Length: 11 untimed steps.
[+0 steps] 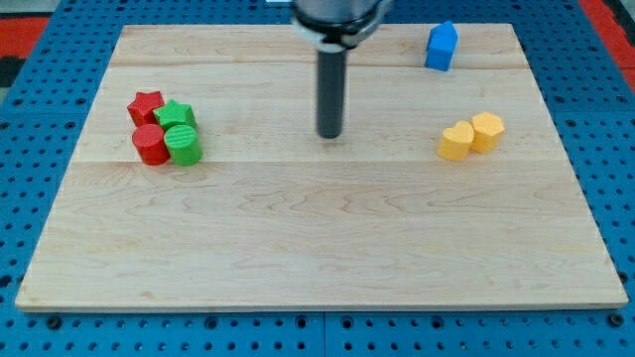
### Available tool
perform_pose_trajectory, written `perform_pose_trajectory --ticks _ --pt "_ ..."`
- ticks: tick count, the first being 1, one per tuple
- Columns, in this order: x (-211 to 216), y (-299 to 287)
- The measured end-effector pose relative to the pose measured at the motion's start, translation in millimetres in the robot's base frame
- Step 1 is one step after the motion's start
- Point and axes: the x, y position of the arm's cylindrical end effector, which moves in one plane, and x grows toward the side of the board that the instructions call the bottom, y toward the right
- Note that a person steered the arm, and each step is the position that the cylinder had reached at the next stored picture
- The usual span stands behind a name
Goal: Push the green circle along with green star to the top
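Observation:
The green circle [184, 144] and the green star [176, 116] sit close together at the view's left of the wooden board [317, 228]. A red star [146, 105] and a red circle [151, 144] press against them on their left side. My tip [329, 135] rests on the board near its middle top, well to the right of this cluster and apart from every block.
A blue block [442, 46] stands near the board's top right. Two yellow blocks [472, 136] touch each other at the right. The board lies on a blue perforated surface [30, 198].

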Motion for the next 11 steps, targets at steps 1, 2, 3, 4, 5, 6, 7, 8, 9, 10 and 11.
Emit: perform_pose_trajectory --ticks 1,2,3,4,5,6,7,8,9,10,11 --pt "-3 -9" --pt "8 -37" --pt "39 -79" --pt "45 -146" --pt "32 -169" --pt "26 -174" --pt "20 -178" --pt "8 -178" --pt "-8 -178" --pt "-38 -178" --pt "-62 -178"
